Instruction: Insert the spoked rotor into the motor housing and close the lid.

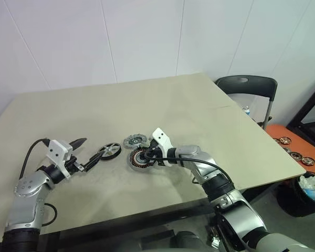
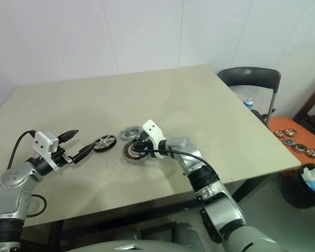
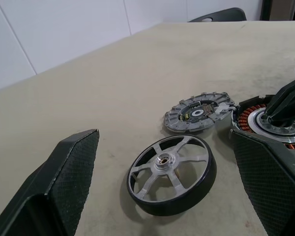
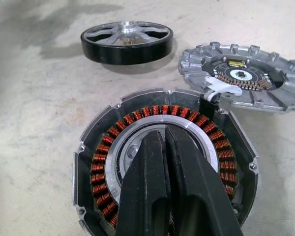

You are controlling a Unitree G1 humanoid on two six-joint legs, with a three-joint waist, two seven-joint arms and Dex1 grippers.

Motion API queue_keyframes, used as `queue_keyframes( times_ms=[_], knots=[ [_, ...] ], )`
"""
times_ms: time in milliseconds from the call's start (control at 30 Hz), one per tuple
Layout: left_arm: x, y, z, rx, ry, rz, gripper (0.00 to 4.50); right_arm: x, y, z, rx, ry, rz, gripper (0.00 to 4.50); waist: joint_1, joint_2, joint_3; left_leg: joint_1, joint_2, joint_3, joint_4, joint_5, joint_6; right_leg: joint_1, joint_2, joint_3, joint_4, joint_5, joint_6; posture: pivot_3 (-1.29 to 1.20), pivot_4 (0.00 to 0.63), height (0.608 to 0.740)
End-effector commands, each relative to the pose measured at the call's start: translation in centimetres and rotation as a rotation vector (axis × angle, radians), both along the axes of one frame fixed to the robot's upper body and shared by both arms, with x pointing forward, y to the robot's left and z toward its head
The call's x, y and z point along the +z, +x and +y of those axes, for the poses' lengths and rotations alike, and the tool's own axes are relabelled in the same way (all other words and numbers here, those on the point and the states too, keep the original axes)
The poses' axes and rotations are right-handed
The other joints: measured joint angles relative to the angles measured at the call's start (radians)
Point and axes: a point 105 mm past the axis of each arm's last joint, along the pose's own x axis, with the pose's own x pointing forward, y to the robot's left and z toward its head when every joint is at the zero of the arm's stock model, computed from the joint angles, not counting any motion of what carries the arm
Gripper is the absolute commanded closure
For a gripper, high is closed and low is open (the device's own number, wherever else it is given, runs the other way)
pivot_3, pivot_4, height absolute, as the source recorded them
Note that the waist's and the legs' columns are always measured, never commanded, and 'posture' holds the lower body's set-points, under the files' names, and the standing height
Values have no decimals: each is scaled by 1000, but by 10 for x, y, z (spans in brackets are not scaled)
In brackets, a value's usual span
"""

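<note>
The spoked rotor [image 1: 109,150] lies tilted on the table, a black ring with silvery spokes. My left gripper [image 1: 88,151] is open and level, its fingers [image 3: 71,169] spread on either side of the rotor [image 3: 172,174], just short of it. The lid [image 1: 135,141], a notched silver-grey disc, lies beside the motor housing [image 1: 138,159] with its edge touching the housing's rim. The housing [image 4: 98,162] shows its copper windings, face up. My right gripper [image 4: 162,137] is shut, and its tips rest in the housing's dark centre.
The tan table [image 1: 199,105] has its front edge near me and its right edge by a black chair [image 1: 247,86]. An orange surface [image 1: 283,131] with several small wheels sits low on the right, with a bin [image 1: 310,189] next to it.
</note>
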Motion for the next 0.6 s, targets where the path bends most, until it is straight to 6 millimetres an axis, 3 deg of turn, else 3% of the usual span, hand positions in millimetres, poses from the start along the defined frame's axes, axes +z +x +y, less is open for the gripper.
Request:
queue_keyframes(
  times_ms=[33, 200, 433, 600],
  knots=[
    [11, 4, -2, -9, 14, -46, 0, -3, 8, -10, -29, -76, -42, 4492, 0, 0, 0, 0, 0, 0, 0, 0, 0, 0, 0, 0, 0, 0, 0, 0, 0, 740],
    [11, 4, -3, -11, 16, -44, 0, -4, 14, -14, -49, -110, -86, 4492, -1, 0, 0, 0, 0, 0, 0, 0, 0, 0, 0, 0, 0, 0, 0, 0, 0, 740],
    [11, 4, -3, -13, 17, -43, 0, -4, 17, -15, -53, -129, -124, 2487, 1, 0, 0, 0, 0, 0, 0, 0, 0, -1, 0, 0, 0, 0, 0, 0, 0, 740],
    [10, 4, -4, -14, 17, -43, 0, -5, 18, -16, -24, -172, -169, 2487, 2, 0, 0, -2, 0, 0, -1, 0, 0, -2, -1, 0, -1, 0, 0, 0, 0, 740]
  ],
)
